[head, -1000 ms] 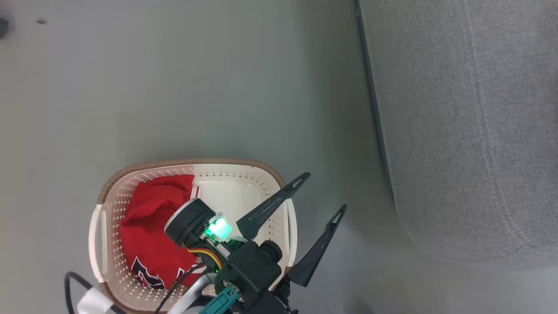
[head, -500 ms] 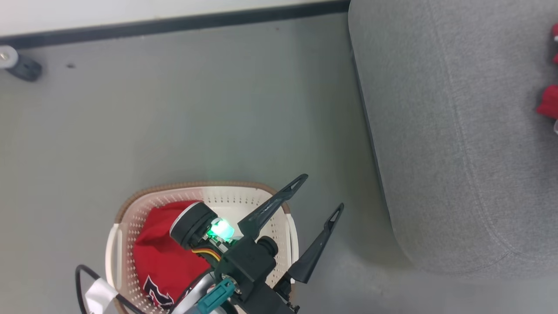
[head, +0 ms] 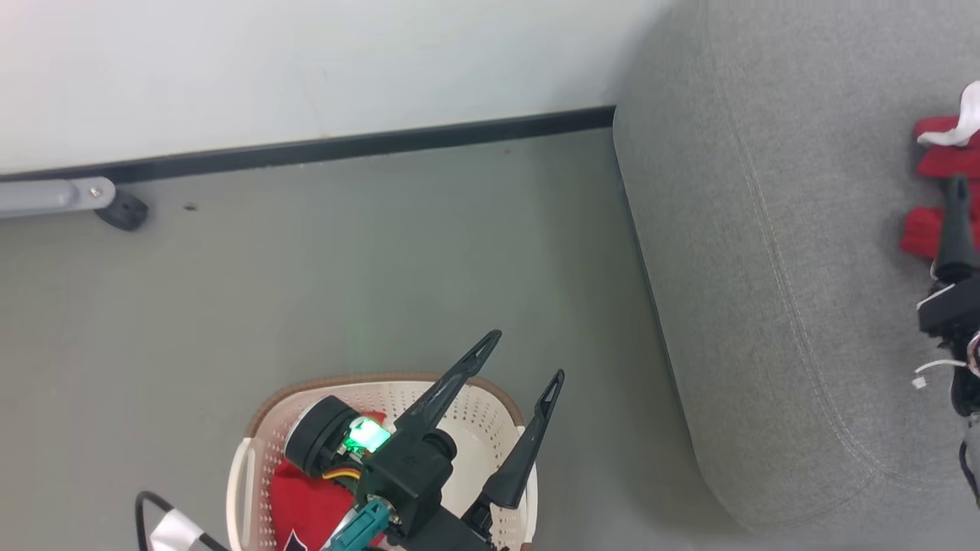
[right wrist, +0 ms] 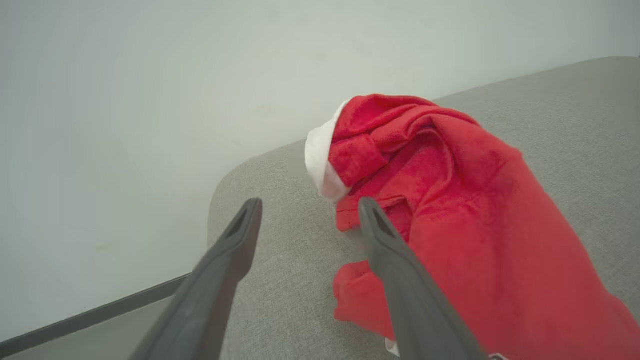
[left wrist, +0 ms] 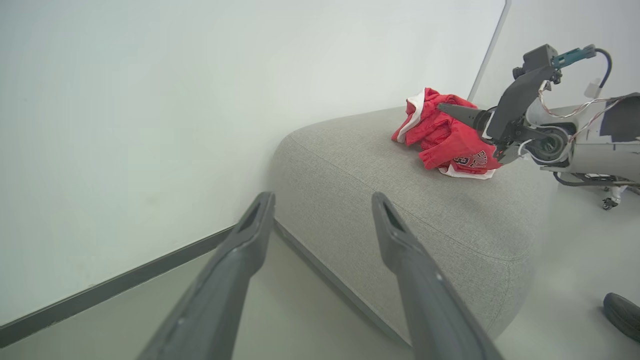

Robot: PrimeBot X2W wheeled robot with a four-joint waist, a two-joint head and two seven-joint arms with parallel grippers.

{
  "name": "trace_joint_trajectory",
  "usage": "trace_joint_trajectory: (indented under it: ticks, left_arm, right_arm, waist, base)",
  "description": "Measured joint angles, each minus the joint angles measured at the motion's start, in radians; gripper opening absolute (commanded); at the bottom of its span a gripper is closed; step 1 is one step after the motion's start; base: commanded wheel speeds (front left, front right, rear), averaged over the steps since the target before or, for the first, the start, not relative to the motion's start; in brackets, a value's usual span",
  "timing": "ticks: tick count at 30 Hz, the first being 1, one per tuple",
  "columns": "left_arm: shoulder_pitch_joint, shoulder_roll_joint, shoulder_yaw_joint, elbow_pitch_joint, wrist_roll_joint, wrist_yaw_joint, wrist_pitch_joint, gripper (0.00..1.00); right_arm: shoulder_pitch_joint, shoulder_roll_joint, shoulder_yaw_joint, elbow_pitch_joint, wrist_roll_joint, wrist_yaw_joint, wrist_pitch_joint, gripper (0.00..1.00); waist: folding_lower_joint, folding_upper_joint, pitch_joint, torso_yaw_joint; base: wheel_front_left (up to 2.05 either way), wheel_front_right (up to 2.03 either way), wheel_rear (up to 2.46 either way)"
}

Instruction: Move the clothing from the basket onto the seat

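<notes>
At the far left of the head view a grey bar [head: 46, 195] with a black foot [head: 122, 212] lay along the dark skirting [head: 344, 147] under the white wall [head: 306, 61]. Lower down, the basket [head: 329, 383] stood on the grey floor [head: 306, 291], with some red clothing [head: 306, 505] lying in its left half. Above the basket's right side hung the left hand [head: 527, 354], released, its two long dark fingers spread wide with nothing between them. In its own wrist view those fingers pointed toward the skirting and the near corner of the seat [head: 766, 229].

The seat stood to the right of the basket, apart from it, with its rounded corner toward the robot. On its top, at the right edge of the head view, lay a crumpled heap of clothing [head: 938, 162], red with a white trim. The right hand [right wrist: 310, 202] hovered at that heap, also released. Its fingers stood well apart, one over bare grey cushion and the other across the red fabric, gripping nothing. Whether that finger touched the cloth could not be told.
</notes>
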State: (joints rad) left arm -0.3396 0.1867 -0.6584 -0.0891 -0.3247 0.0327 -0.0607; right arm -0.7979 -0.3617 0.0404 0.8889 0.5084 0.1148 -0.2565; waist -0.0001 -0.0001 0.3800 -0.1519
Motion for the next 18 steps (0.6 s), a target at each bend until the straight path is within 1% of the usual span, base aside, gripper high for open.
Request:
trace_joint_trajectory:
  ticks: [7, 10, 18]
  left_arm:
    - [0.046, -0.002, 0.020, 0.024, -0.022, 0.023, -0.018, 1.00]
    - [0.067, 0.001, 0.041, 0.036, -0.034, 0.038, -0.022, 1.00]
    - [0.138, 0.017, 0.103, 0.059, -0.045, 0.064, -0.038, 1.00]
  right_arm:
    - [0.095, 0.028, 0.039, -0.113, -0.050, 0.000, 0.000, 1.00]
    - [0.137, 0.045, 0.057, -0.165, -0.072, 0.000, 0.000, 1.00]
    - [0.264, 0.103, 0.100, -0.301, -0.102, 0.000, 0.000, 1.00]
  waist:
    - [-0.0001, 0.0000, -0.075, 0.024]
    - [-0.0001, 0.0000, -0.105, 0.034]
    - [0.0000, 0.0000, -0.184, 0.057]
  base:
    - [0.00, 0.00, 0.00]
    - [0.00, 0.00, 0.00]
    - [0.00, 0.00, 0.00]
